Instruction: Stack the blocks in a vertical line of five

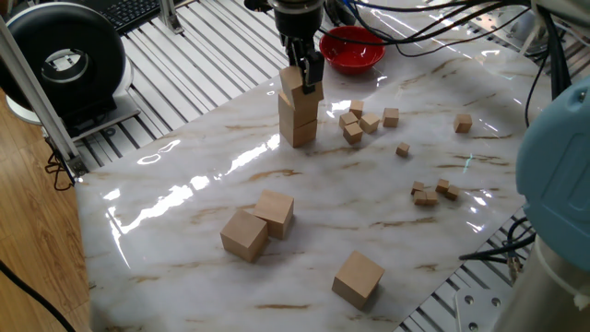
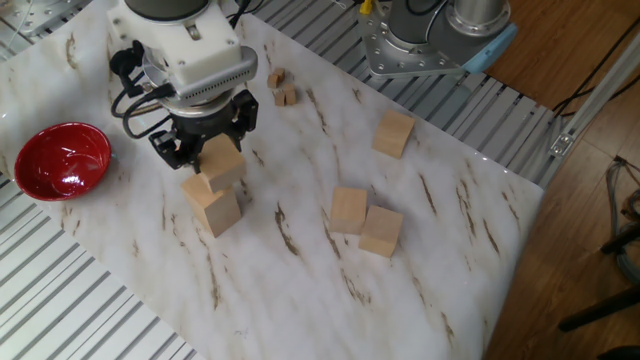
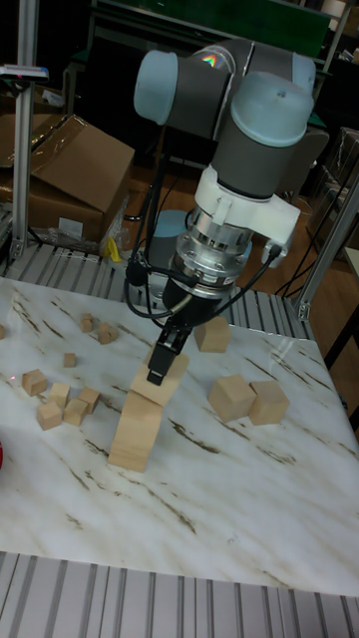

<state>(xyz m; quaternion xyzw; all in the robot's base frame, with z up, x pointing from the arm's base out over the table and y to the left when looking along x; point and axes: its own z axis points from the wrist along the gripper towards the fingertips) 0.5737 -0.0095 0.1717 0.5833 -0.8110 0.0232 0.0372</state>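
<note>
Jaws (image 1: 302,70) are clamped on the top block (image 1: 297,81), one finger on each side face, and I read that block as sitting on the stack (image 1: 298,121) of two below it, slightly twisted against them in the tall fixed view. Stack stands on the marble worktop (image 1: 184,198) near its far edge in one fixed view, close to the red bowl (image 1: 352,47). Three loose blocks are still flat on the worktop: a touching pair (image 2: 364,221) and a single one (image 2: 394,133), all well apart from the stack. From the other fixed view I see the wrist straight above the stack, fingers (image 2: 166,150) hanging down past the top block's upper edge. Tiny cubes (image 1: 361,121) lie scattered beside the stack and further out, none touching it.
</note>
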